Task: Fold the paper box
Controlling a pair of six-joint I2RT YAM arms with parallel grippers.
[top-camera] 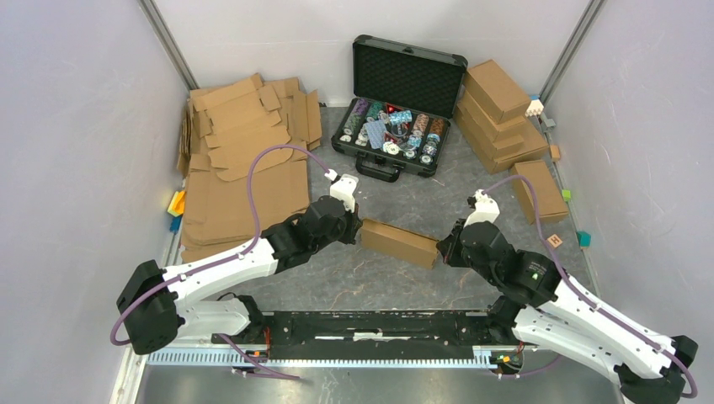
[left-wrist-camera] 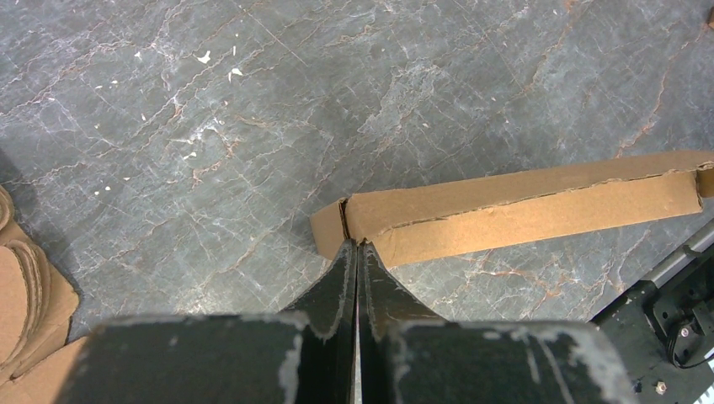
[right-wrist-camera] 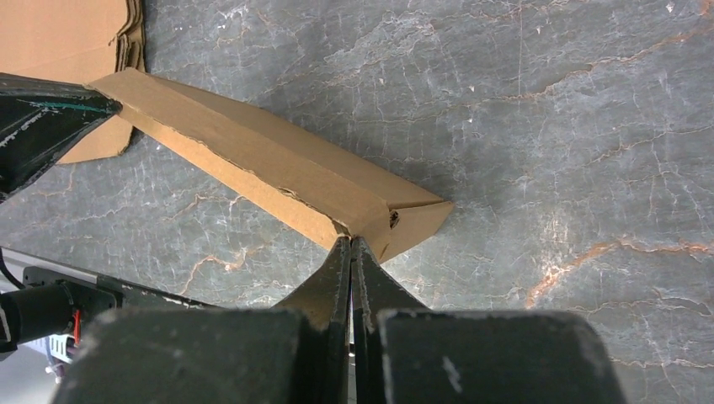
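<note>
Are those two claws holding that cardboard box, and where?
They hold it between them: left gripper and right gripper are shut, tips touching opposite end corners of the paper box.

Shallow brown paper box at centre of grey marbled table, left gripper at its left end, right gripper at its right end, flat cardboard blanks upper left, open black chip case top centre, stacked brown boxes upper right.

Top view looks down; wrist views closely share the paper box.
</note>
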